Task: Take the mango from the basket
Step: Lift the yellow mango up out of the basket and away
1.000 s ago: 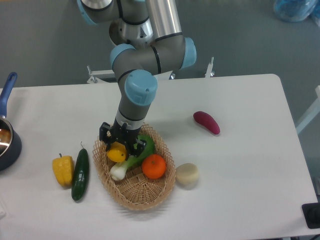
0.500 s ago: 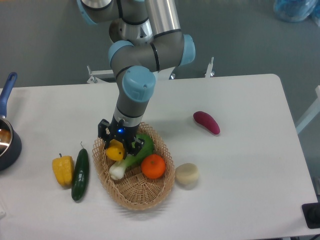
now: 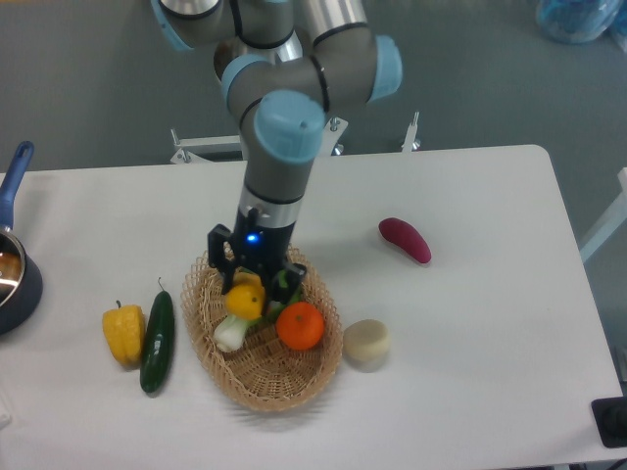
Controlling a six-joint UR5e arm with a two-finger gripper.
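You have the gripper point(image 3: 249, 285) pointing steeply down over the basket point(image 3: 263, 377), its two fingers standing on either side of the mango point(image 3: 245, 300), which sits at the basket's back left, above the white end of the bok choy. The fingers look pressed against the fruit, so I judge the pincer clenched on the mango (the contact itself is small in this view, so treat that as a reading, not a certainty). The steep approach makes sense: the fruit is crowded, with the orange point(image 3: 301, 325) just beside it to the right and the bok choy's green leaves point(image 3: 286, 284) half hidden behind the gripper, so only a top-down grasp gets both fingers around it without shoving the neighbours. You cannot tell from here whether the mango is already clear of the basket floor or resting on the bok choy.

Count what you have to work around. In the basket: one mango, one orange, one bok choy. On the table point(image 3: 490, 343): one yellow bell pepper point(image 3: 123, 334) and one dark green cucumber point(image 3: 157, 342) lying side by side left of the basket, one pale round thing point(image 3: 366, 343) just beside its right rim, one purple-red vegetable point(image 3: 405, 240) well apart to the right, and one blue-handled pot point(image 3: 14, 269) at the left edge.
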